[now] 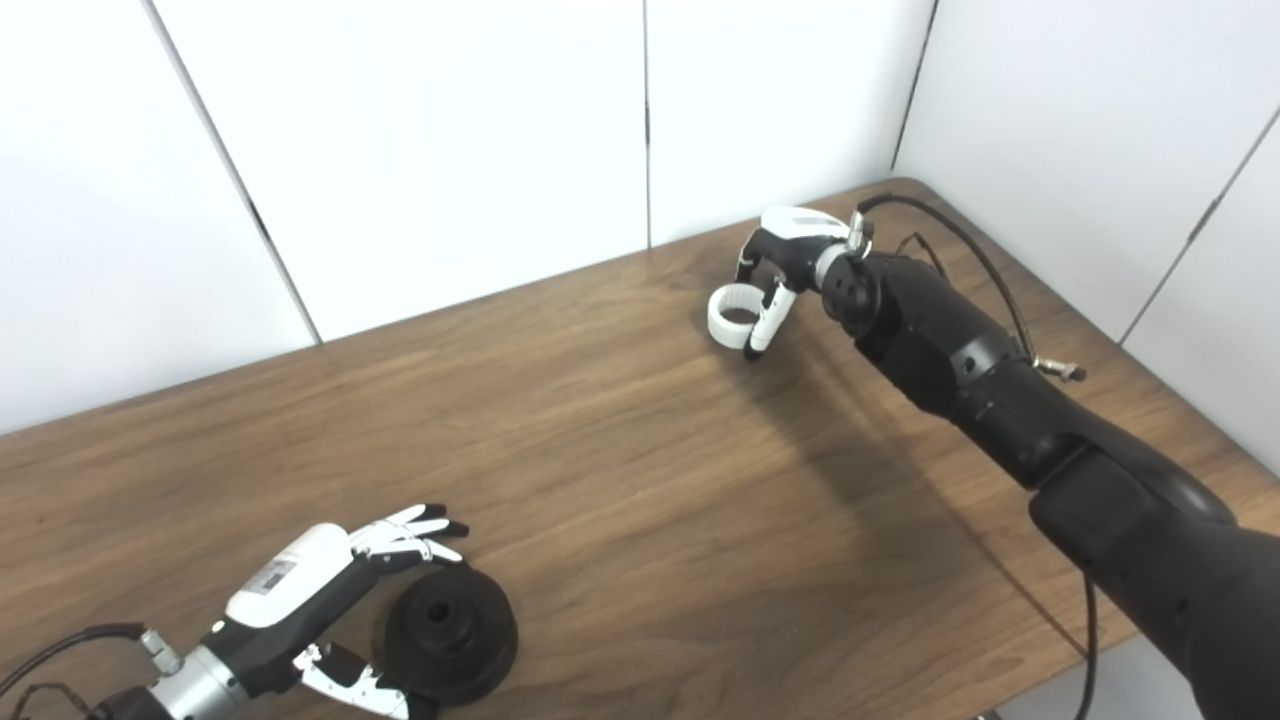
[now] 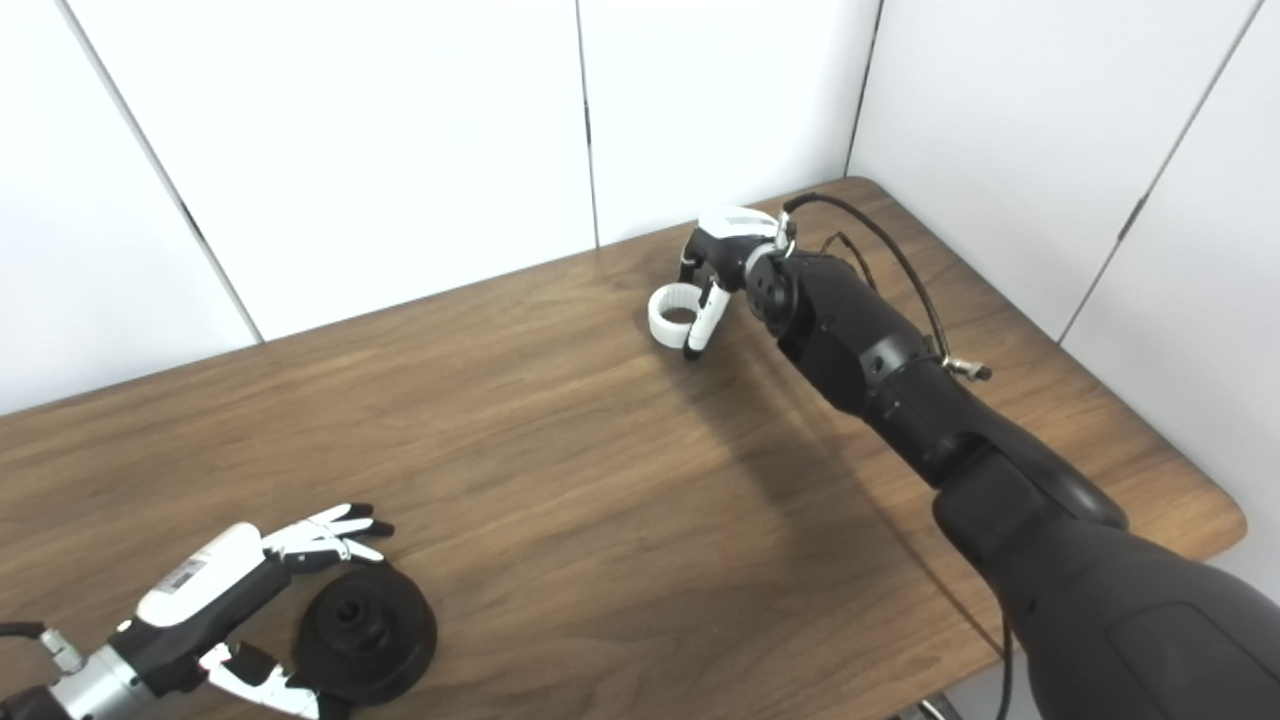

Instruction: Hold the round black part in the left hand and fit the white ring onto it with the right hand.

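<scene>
1. Stretching wide between the two hands, the wooden bench is bare across its whole middle.
2. At the far right, the right hand reaches down beside the white ring, not far from the bench's far edge, where white wall panels rise. The rounded far-right corner lies just behind the forearm.
3. The right hand's fingers curl around the ring, with the thumb against its right side. The ring seems to sit at bench level; whether it is gripped or only touched I cannot tell.
4. At the near left, the round black part lies flat on the bench, close to the near edge, with a raised hub and a hole in its centre.
5. The left hand is spread apart and holds nothing: its fingers reach over the part's far-left rim and its thumb lies at the near-left rim. Actual contact is unclear.
6. Count: one white ring, one black part, two hands, one bench. A black cable loops over the right forearm.
</scene>
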### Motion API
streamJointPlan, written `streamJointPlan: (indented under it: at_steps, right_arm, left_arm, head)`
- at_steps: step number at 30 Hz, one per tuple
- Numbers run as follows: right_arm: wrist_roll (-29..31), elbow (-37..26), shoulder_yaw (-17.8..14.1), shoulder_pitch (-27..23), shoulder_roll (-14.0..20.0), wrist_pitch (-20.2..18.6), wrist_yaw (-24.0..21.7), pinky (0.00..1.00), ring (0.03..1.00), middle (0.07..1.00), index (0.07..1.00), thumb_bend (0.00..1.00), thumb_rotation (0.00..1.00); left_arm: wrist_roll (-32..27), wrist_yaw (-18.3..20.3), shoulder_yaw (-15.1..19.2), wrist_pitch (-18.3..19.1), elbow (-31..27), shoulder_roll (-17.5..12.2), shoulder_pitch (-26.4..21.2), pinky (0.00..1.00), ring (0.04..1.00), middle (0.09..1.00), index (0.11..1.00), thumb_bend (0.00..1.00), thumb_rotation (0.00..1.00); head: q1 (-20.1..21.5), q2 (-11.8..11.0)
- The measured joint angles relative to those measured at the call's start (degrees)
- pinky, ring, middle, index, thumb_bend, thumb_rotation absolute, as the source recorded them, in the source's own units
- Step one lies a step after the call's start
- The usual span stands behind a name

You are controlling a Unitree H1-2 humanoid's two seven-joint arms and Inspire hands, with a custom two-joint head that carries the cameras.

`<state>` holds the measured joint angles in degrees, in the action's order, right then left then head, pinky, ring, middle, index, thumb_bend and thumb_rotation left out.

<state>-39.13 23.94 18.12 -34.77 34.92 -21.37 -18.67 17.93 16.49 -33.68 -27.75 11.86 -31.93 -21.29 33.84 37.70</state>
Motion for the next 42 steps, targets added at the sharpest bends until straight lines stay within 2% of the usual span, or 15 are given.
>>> streamJointPlan:
  at_steps: [8,14,17,18,24,28,30,35,38,42]
  right_arm:
    - [0.0,-0.3,0.0,0.5,0.0,1.5,1.5,0.80,0.840,0.776,0.483,0.52,0.13]
    - [0.1,-0.7,-0.5,1.2,0.0,2.0,2.6,0.81,0.834,0.766,0.482,0.52,0.13]
    - [0.3,-1.0,-0.7,1.6,0.0,2.6,3.2,0.77,0.814,0.766,0.482,0.52,0.13]
    - [0.4,-1.1,-0.8,1.7,0.0,2.8,3.2,0.76,0.812,0.765,0.482,0.52,0.13]
    - [1.4,-1.9,-2.0,2.6,0.0,3.9,3.4,0.79,0.822,0.762,0.482,0.52,0.13]
    - [1.8,-2.8,-2.3,3.2,0.3,4.2,3.2,0.77,0.808,0.759,0.481,0.52,0.13]
    - [2.2,-3.5,-2.6,3.8,0.7,5.7,3.2,0.77,0.814,0.759,0.482,0.52,0.13]
    - [3.0,-3.9,-3.4,4.3,2.2,7.4,2.9,0.78,0.815,0.754,0.483,0.52,0.13]
    - [3.8,-4.6,-4.0,4.4,2.7,8.1,2.8,0.82,0.816,0.752,0.483,0.52,0.13]
    - [4.0,-5.4,-4.0,4.5,3.3,8.9,2.6,0.80,0.802,0.753,0.484,0.52,0.13]
  left_arm:
    - [0.1,0.3,0.5,0.0,-0.2,0.0,0.2,0.84,0.953,0.889,0.489,0.52,0.07]
    - [0.1,0.4,0.7,0.0,-0.3,0.0,0.1,0.83,0.948,0.890,0.489,0.52,0.07]
    - [0.1,0.4,0.8,0.0,-0.3,0.0,0.1,0.83,0.959,0.895,0.489,0.52,0.07]
    - [0.1,0.4,0.8,0.0,-0.3,0.0,0.1,0.84,0.961,0.896,0.489,0.52,0.07]
    - [0.1,1.8,1.0,0.0,-0.3,0.0,-0.4,0.85,0.967,0.900,0.490,0.52,0.07]
    - [0.2,2.3,1.4,0.0,-0.4,0.2,-0.3,0.84,0.962,0.901,0.490,0.52,0.07]
    - [0.5,2.3,1.5,0.0,-0.6,0.3,-0.2,0.84,0.963,0.906,0.490,0.52,0.07]
    - [1.7,2.6,1.6,0.7,-1.4,0.8,-0.2,0.86,0.973,0.916,0.490,0.52,0.07]
    - [2.2,2.9,1.7,2.5,-2.7,1.0,0.1,0.84,0.965,0.914,0.490,0.52,0.07]
    - [2.9,3.0,2.0,4.1,-3.1,2.2,0.1,0.83,0.965,0.911,0.489,0.52,0.07]
  head:
    - [0.2,0.2]
    - [0.0,0.5]
    - [0.0,0.6]
    - [-1.1,1.1]
    - [-1.8,1.9]
    - [-7.6,4.2]
    - [-9.8,4.9]
    - [-13.9,6.3]
    - [-16.2,6.8]
    - [-18.2,7.2]
